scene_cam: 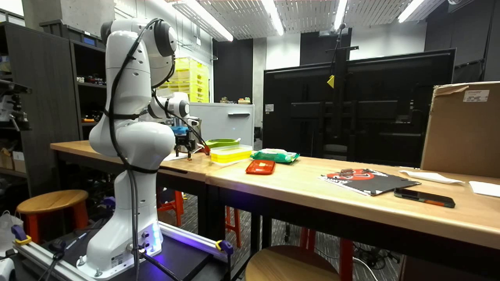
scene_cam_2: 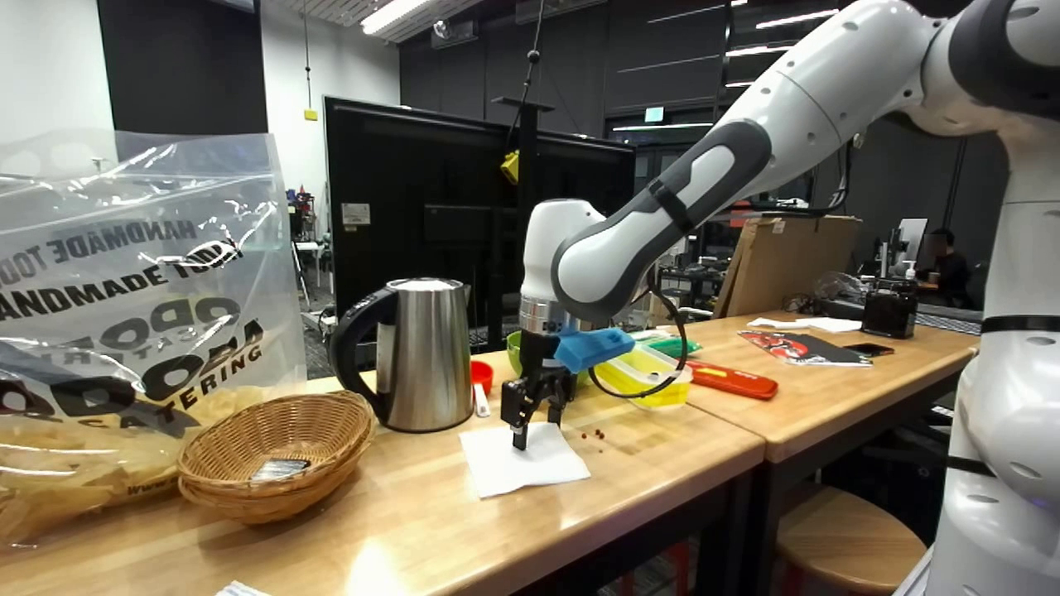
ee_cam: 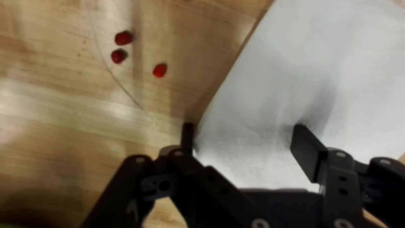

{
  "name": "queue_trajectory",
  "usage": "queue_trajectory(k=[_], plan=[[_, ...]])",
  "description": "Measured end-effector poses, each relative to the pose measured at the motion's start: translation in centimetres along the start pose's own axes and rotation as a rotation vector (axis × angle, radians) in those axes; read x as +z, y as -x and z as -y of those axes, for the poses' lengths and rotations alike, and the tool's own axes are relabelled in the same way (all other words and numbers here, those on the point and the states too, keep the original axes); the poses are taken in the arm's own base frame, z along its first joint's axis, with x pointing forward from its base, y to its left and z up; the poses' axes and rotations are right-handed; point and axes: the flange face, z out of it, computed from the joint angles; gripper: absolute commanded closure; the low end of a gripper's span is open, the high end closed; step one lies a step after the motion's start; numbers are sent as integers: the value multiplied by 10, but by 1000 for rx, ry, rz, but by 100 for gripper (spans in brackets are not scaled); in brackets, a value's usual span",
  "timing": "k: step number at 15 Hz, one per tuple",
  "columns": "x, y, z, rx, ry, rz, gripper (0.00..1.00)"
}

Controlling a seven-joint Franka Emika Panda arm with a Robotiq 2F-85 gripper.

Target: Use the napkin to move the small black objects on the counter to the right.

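White napkin [ee_cam: 357,57], light-brown counter [scene_cam_2: 431,530] (streaky wood grain), red objects [ee_cam: 159,70], black tool [ee_cam: 244,136].

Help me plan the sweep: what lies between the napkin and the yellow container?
A few small dark-red objects lie on the counter between the napkin and the yellow container, nearer the napkin, as an exterior view shows.

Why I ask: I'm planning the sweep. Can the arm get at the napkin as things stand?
Probably yes: the jaws are open at the napkin, and I see nothing lying between to block them.
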Motion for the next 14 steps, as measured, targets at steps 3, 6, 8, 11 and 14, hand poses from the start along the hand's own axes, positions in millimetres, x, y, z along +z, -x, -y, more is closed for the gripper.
queue_trajectory(k=[3,6,8,11,14], plan=[[-4,-3,-3,6,0,-4,75],[-7,-6,-4,9,-1,-9,98],[-7,-6,-3,9,-2,-10,100],[-7,-6,-3,8,-2,-10,100],[-7,-6,-3,17,-1,-9,100]])
